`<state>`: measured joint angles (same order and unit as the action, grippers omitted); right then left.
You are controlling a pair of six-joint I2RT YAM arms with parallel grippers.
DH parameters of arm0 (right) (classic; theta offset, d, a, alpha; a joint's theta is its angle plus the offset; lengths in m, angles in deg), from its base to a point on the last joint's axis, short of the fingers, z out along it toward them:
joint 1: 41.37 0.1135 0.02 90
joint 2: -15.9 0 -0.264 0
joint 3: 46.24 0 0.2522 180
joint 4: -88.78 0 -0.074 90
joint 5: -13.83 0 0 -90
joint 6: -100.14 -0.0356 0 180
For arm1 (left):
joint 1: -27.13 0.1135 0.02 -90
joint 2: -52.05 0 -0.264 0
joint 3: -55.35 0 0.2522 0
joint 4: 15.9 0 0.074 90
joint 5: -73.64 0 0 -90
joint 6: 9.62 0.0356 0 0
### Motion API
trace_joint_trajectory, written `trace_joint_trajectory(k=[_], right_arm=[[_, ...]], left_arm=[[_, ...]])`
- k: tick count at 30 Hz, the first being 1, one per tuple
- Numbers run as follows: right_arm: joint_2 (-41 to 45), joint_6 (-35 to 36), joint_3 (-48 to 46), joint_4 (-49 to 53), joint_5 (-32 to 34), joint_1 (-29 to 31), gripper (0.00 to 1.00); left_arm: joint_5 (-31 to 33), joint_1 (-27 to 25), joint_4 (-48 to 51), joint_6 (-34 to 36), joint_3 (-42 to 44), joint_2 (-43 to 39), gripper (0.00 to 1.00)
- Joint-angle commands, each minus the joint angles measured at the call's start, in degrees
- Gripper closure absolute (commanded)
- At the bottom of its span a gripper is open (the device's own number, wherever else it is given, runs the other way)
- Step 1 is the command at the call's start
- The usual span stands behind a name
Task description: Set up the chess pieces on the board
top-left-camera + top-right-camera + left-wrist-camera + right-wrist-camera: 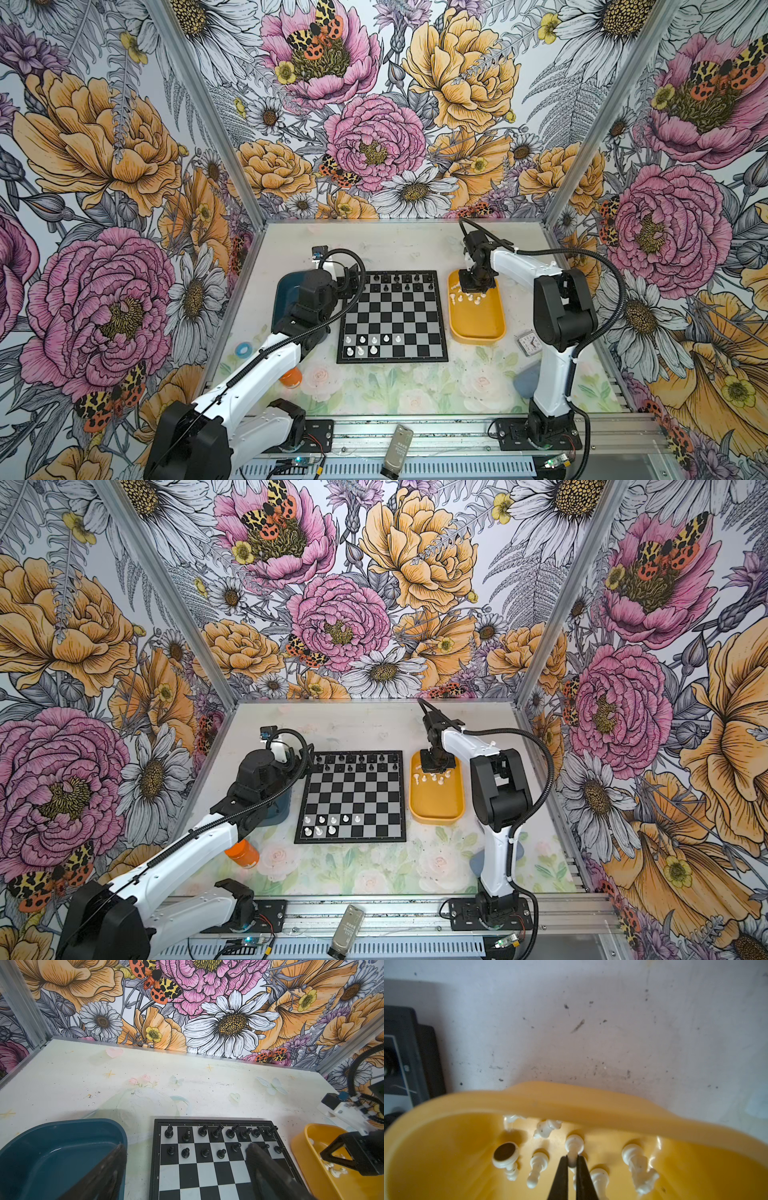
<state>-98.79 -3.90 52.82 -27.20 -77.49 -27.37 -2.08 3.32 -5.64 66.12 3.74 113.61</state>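
Right gripper (572,1160) — jaws clenched on one of the white chess pieces (574,1145) inside the yellow tray (529,1103); about six more lie around them. Left gripper (186,1147) — jaws released, spread wide, spanning blue tray (62,1136) and board (392,320), which carries eight white pieces.

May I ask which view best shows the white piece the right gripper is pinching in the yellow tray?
The right wrist view: the right gripper pinches the white piece by its stem, inside the yellow tray. In both top views the gripper's body hides that piece. The left wrist view shows only the gripper's side.
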Motion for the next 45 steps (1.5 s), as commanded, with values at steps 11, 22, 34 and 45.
trace_joint_trajectory(k=[11, 22, 34, 45], right_arm=[[6.81, -1.23, 0.4, -0.48, -0.38, -0.23, 1.0], [15.51, -3.55, 1.22, 3.86, -1.06, 5.44, 1.0], [20.11, -7.36, 2.59, 8.07, 0.73, 12.66, 1.0], [19.64, -6.44, 1.66, 8.82, 2.29, 11.93, 1.0]], left_arm=[[-1.01, 0.33, -1.15, -0.4, -1.18, -1.01, 0.09], [-1.03, 0.32, -1.85, -0.5, -0.17, -2.13, 0.09], [-1.35, 0.65, -2.77, -0.42, 1.21, -4.21, 0.09], [-1.42, 0.7, -2.38, -0.65, 1.2, -3.96, 0.09]])
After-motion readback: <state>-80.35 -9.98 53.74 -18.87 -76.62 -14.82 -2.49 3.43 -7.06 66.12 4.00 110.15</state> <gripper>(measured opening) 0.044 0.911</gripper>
